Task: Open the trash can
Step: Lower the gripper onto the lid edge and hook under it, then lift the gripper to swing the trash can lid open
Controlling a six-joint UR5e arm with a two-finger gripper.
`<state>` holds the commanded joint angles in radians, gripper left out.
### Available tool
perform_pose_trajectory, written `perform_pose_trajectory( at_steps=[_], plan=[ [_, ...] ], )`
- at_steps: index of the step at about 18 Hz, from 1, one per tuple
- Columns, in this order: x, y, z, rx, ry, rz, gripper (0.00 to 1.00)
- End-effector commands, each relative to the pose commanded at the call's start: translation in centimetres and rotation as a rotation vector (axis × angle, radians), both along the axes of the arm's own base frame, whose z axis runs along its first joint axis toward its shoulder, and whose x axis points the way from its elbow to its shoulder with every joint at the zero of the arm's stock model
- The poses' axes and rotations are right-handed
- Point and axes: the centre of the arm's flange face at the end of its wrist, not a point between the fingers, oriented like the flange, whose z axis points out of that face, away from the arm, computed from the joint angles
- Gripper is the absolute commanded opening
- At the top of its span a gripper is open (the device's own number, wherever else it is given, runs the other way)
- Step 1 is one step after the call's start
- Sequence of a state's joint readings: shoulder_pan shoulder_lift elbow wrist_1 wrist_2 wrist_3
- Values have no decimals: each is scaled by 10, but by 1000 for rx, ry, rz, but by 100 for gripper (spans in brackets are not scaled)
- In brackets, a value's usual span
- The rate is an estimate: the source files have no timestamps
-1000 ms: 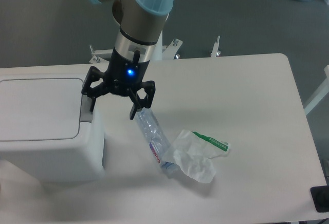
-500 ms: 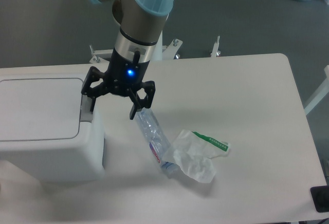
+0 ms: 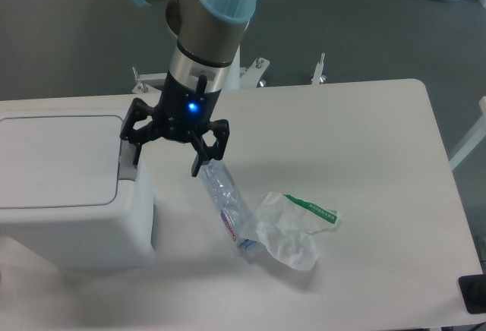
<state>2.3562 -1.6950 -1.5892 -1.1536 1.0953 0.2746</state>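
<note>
The trash can (image 3: 61,194) is a large white boxy bin at the left of the table, with its flat lid (image 3: 57,160) down. Its grey push tab (image 3: 125,165) is at the right edge of the lid. My gripper (image 3: 168,156) hangs just right of the bin with its black fingers spread open and nothing between them. The left fingertip (image 3: 137,155) is right over the push tab; I cannot tell whether it touches. The right fingertip (image 3: 199,167) is above the neck of a bottle.
A crushed clear plastic bottle (image 3: 228,206) lies on the white table (image 3: 364,156) below the gripper, next to a crumpled white wrapper (image 3: 292,228) with green print. A dark object (image 3: 474,294) sits at the bottom right corner.
</note>
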Motion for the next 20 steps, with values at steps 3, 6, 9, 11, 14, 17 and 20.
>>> perform_pose_trajectory(
  at_steps=[3, 6, 9, 11, 14, 17, 20],
  plan=[
    [0, 0, -1, -1, 0, -1, 100],
    [0, 0, -1, -1, 0, -3, 100],
    [0, 0, -1, 0, 1, -4, 100],
    [0, 0, -3, -4, 0, -4, 100],
    [0, 0, -4, -4, -2, -4, 100],
    [0, 0, -4, -5, -3, -4, 100],
    [-1, 1, 5, 8, 1, 3, 100]
  ],
)
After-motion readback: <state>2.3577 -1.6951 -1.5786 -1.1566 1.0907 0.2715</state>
